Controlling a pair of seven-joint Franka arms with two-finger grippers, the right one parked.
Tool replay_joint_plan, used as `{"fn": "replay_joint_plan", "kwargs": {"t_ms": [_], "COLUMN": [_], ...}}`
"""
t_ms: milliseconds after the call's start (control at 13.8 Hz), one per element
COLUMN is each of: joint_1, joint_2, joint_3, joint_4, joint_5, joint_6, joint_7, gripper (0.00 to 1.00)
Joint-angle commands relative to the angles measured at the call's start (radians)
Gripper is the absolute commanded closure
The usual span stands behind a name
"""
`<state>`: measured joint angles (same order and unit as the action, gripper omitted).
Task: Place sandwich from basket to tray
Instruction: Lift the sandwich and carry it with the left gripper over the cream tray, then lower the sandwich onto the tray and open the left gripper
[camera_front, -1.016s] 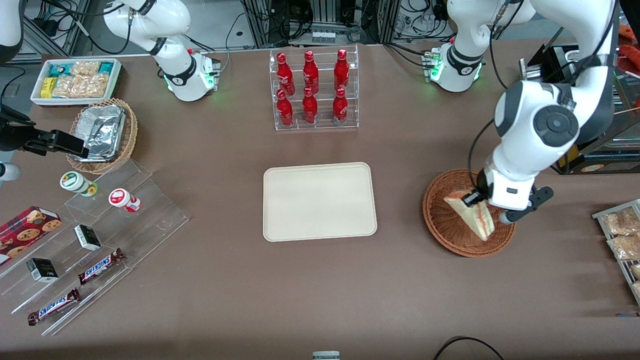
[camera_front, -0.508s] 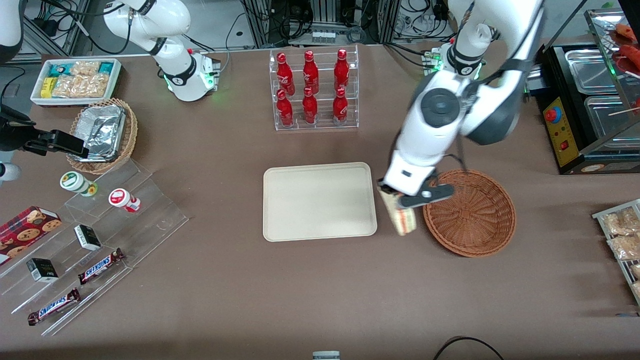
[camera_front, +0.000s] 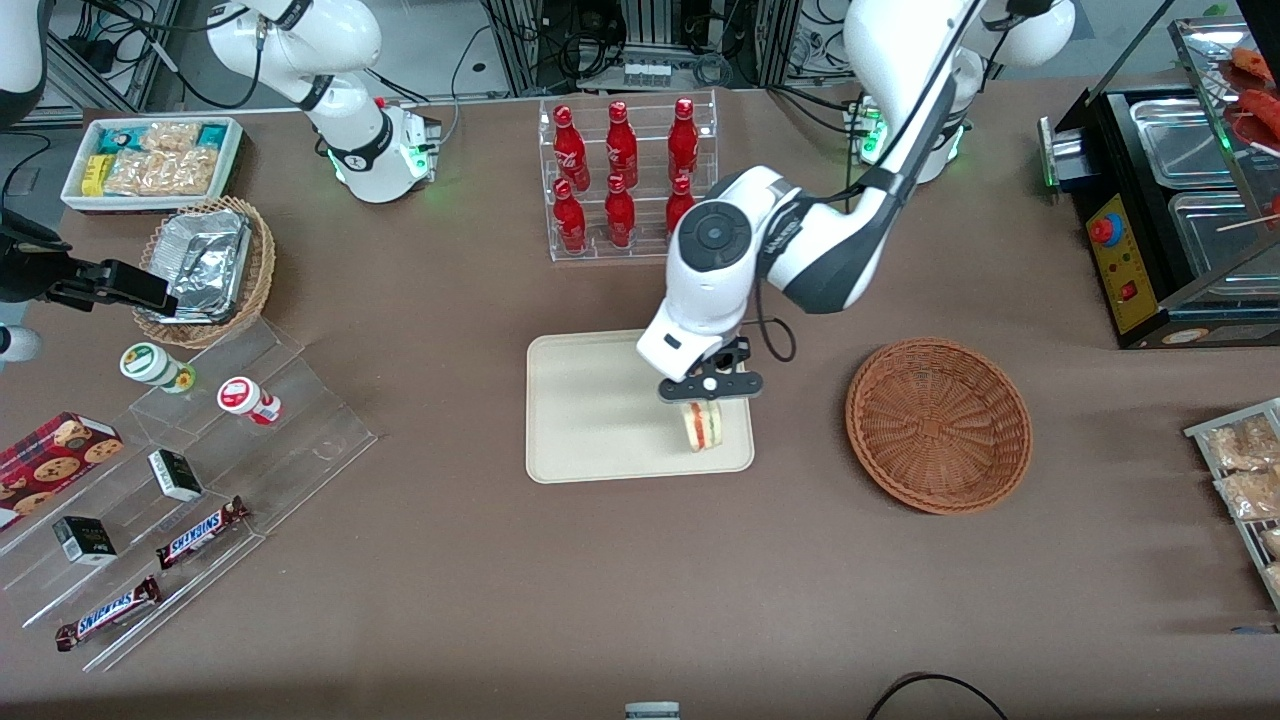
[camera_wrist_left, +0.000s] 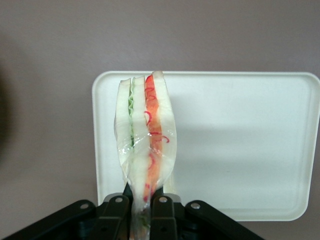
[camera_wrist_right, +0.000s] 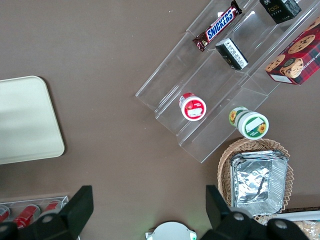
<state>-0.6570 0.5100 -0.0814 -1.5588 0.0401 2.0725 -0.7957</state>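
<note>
A second ago the gripper (camera_front: 706, 400) stood over the basket (camera_front: 938, 425) at right of centre in the front view; it has since carried the sandwich (camera_front: 703, 426) to the tray (camera_front: 600, 420) in mid-frame, leaving the basket empty, so only lowering and release seem left. It is clamped on the sandwich's narrow end (cut edge facing the front camera). The sandwich does not touch the tray yet, and the wrist hides the pinched end.
</note>
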Motion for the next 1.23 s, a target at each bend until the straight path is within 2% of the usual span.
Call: {"fn": "replay_joint_plan", "kwargs": {"t_ms": [0,435,1161], "joint_1": [-0.036,-0.092,-0.125], "joint_2": [0.051,0.142,0.235], "joint_3": [0.009,0.009,0.009], "joint_4": [0.052,0.062,0.128], "joint_5": [0.012,0.006,0.011], "joint_6": [0.023,0.132,0.158], "joint_7": [0.009,-0.01,-0.034], "gripper": [1.0,1.0,1.0]}}
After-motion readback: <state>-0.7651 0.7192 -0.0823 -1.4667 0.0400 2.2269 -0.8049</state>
